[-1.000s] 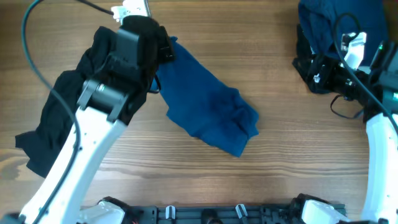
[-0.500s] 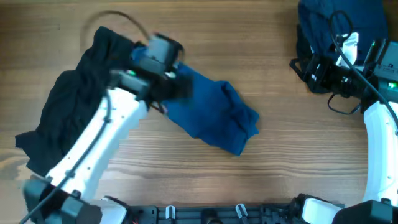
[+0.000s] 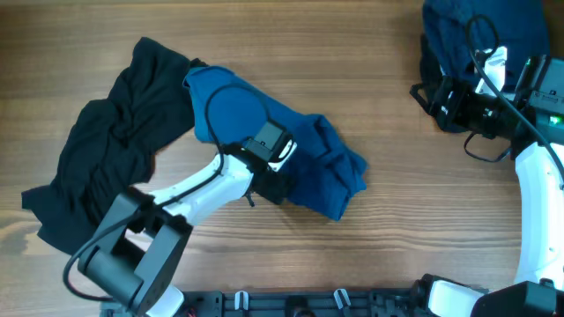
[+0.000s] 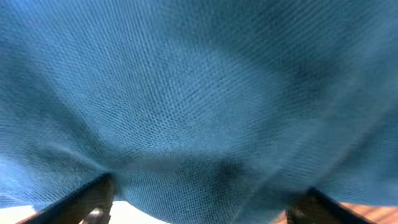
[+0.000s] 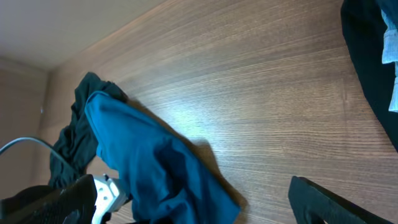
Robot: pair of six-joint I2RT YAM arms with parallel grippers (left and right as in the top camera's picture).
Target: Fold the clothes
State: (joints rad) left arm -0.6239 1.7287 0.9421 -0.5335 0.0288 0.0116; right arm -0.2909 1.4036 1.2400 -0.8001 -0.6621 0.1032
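A royal-blue garment (image 3: 308,158) lies crumpled across the middle of the table; its far-left end rests against a black garment (image 3: 106,158). My left gripper (image 3: 271,180) hovers low over the blue garment's middle. In the left wrist view blue cloth (image 4: 199,93) fills the frame, and the left gripper (image 4: 202,208) stands open, its fingers (image 4: 93,199) wide apart at the cloth's lower edge. My right gripper (image 3: 434,99) sits at the far right by a pile of clothes (image 3: 476,31). In its own view the right gripper (image 5: 193,208) is open and holds nothing, with the blue garment (image 5: 149,162) beyond it.
The pile at the back right holds navy and black cloth (image 5: 373,81). Bare wooden table (image 3: 397,176) lies between the blue garment and the right arm. The arms' base rail (image 3: 335,304) runs along the front edge.
My left gripper let go of the blue garment's far-left corner, opened, and swung down and right over its middle. That corner now lies flat beside the black garment. The right arm barely moved.
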